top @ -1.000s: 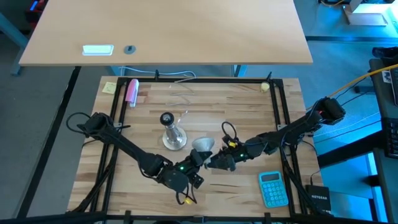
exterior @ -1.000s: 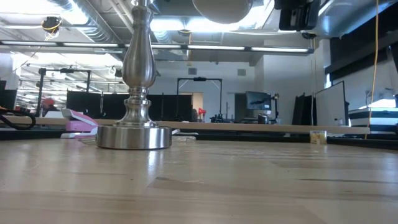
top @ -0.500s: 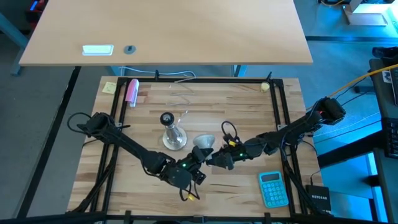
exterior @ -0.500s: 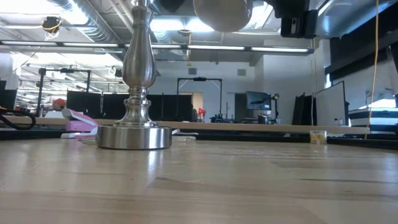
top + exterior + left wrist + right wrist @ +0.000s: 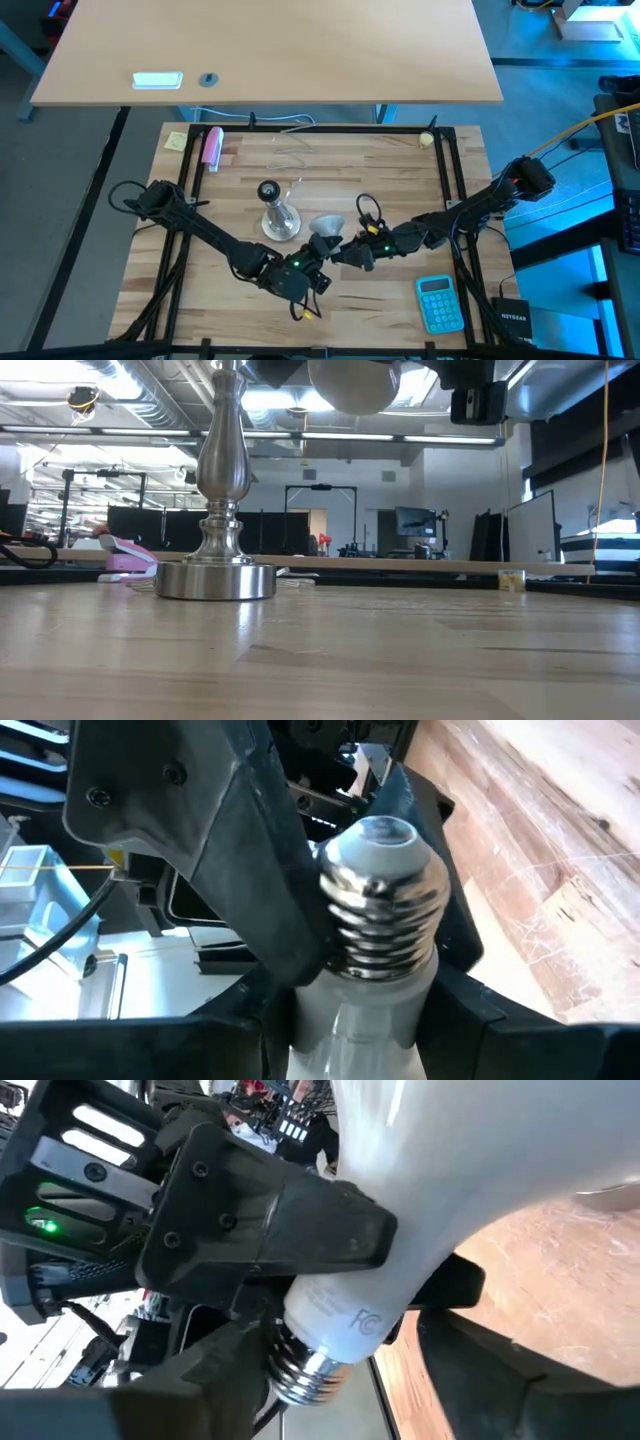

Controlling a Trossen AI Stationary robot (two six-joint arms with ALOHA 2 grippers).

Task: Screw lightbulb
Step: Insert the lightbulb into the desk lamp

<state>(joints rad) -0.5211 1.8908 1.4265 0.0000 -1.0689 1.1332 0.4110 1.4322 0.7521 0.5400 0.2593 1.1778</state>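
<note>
**A:** So the setup was a butcher-block desk with a black frame, and a big open workshop showing behind it in the low view. What was sitting on it?

**B:** A shiny metal socket stand stood roughly mid-desk, a bit toward the left edge. A teal calculator lay near the front right corner, and a pink thing lay by the back left corner.

**A:** And the lightbulb?

**B:** The lightbulb was up off the desk, just beside the stand on its right-edge side, held between both arms. The left tool was clamped on its white neck just below the metal screw base, fingers pressed right against it. The right tool was closed on the same neck from the other side.

**A:** Which way did it point?

**B:** Globe toward the back edge, screw base toward the front. In the low view the globe hung high, level with the stand's upper stem.
</note>
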